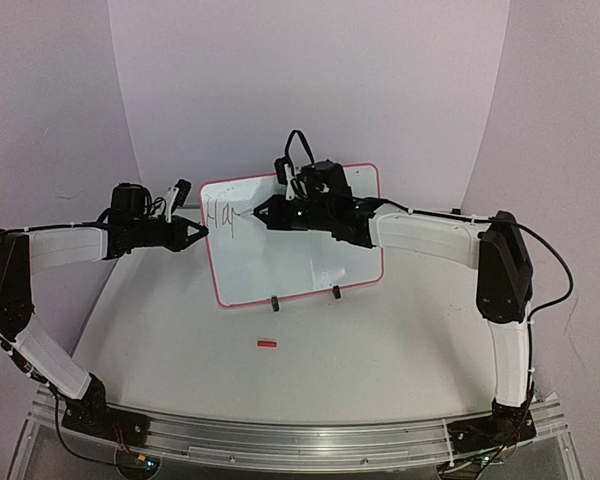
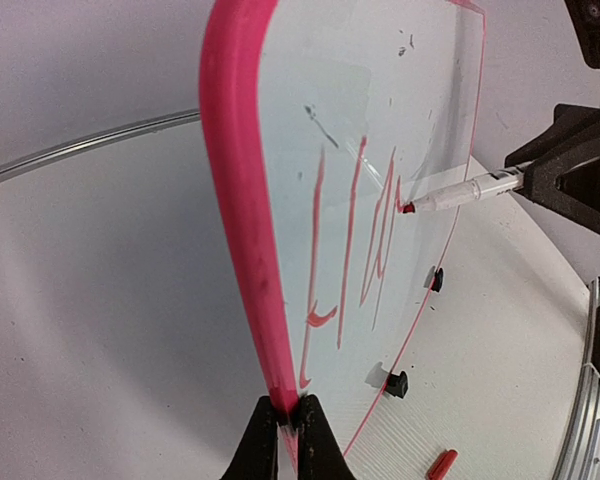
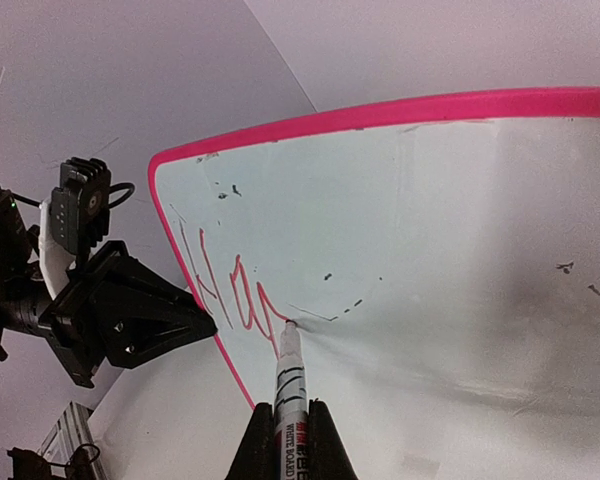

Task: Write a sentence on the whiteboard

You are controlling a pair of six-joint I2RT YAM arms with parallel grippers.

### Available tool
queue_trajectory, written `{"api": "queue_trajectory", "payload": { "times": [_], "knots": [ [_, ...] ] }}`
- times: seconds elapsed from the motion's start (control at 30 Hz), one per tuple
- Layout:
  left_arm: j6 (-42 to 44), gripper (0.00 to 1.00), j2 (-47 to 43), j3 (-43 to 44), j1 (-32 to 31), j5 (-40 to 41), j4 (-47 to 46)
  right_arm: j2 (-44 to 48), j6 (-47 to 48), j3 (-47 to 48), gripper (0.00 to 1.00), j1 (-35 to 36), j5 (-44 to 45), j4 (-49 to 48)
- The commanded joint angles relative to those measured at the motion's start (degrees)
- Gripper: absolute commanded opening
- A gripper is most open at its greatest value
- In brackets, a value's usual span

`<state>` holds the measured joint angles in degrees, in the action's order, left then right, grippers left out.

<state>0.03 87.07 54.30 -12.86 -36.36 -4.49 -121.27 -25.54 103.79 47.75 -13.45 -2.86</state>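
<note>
We find the whiteboard [image 1: 310,265] [image 2: 380,90] [image 3: 460,230] at the far centre of the table [image 1: 380,350], standing on its long edge on two black feet [image 1: 275,303] and leaning back a little. Its frame is bright pink-red with rounded corners, and the white face carries a few small dark specks.

The sentence [image 1: 220,218] [image 2: 365,230] [image 3: 225,285] is only begun. Three letters, "Hap", sit in the upper left corner, showing red in the wrist views and dark from above.

The tip of the marker [image 3: 290,385] [image 2: 460,190] touches the board at the tail of the last letter.

The right gripper [image 1: 260,213] [image 3: 292,420] is clamped on the marker's barrel. The left gripper [image 1: 205,233] [image 2: 292,420] is pinched on the board's left frame edge.

A small red cap [image 1: 267,344] [image 2: 441,464] lies on the table near of the board, well apart from it.

The table is pale and matte, with a metal rail [image 1: 280,440] along its near edge. Plain pale walls stand behind and beside it.
</note>
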Motion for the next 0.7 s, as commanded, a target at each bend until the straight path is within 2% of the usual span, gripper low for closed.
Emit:
{"api": "queue_trajectory", "payload": {
  "times": [0.0,0.67],
  "knots": [
    [3.0,0.00,-0.4,1.6,-0.3,1.4,1.2,0.0,0.2,1.4,0.00,-0.4,-2.6,-0.1],
    [3.0,0.00,-0.3,1.7,-0.3,1.3,1.2,-3.7,-1.0,5.3,0.00,0.1,-4.3,-0.1]
  ]
}}
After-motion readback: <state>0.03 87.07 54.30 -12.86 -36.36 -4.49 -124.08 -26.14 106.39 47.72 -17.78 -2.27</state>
